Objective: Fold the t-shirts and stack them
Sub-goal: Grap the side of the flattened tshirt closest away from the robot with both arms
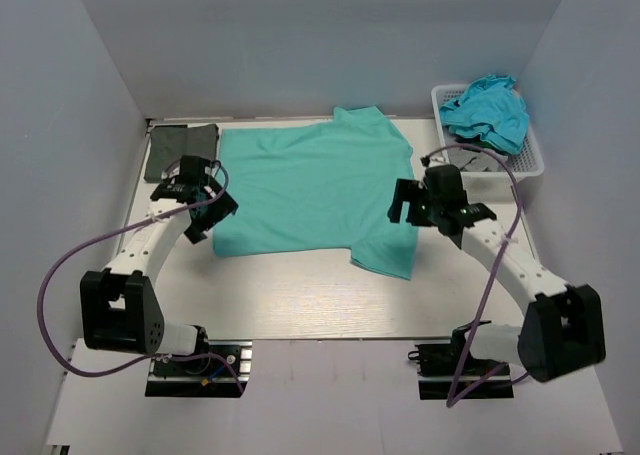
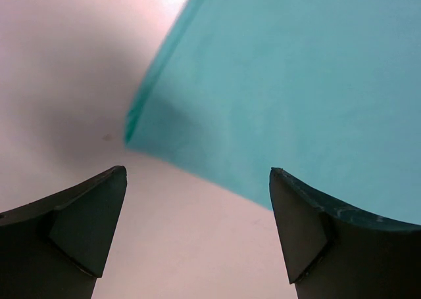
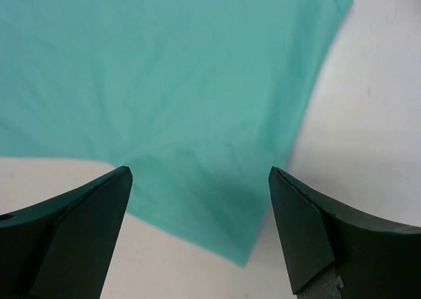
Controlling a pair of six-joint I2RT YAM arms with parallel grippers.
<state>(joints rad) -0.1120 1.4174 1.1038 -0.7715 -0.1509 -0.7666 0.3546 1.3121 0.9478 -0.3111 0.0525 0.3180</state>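
Observation:
A teal-green t-shirt (image 1: 315,190) lies spread flat across the middle of the table. A folded dark grey-green t-shirt (image 1: 180,147) sits at the back left. My left gripper (image 1: 212,215) hovers open over the teal shirt's near-left corner (image 2: 141,131), with nothing between its fingers. My right gripper (image 1: 408,205) hangs open above the shirt's right sleeve (image 3: 217,200), which ends in a corner just ahead of the jaws. Turquoise-blue t-shirts (image 1: 487,110) are heaped in the basket.
A white lattice basket (image 1: 527,157) stands at the back right, with a darker cloth under the blue heap. White walls close in the table on three sides. Purple cables loop from both arms.

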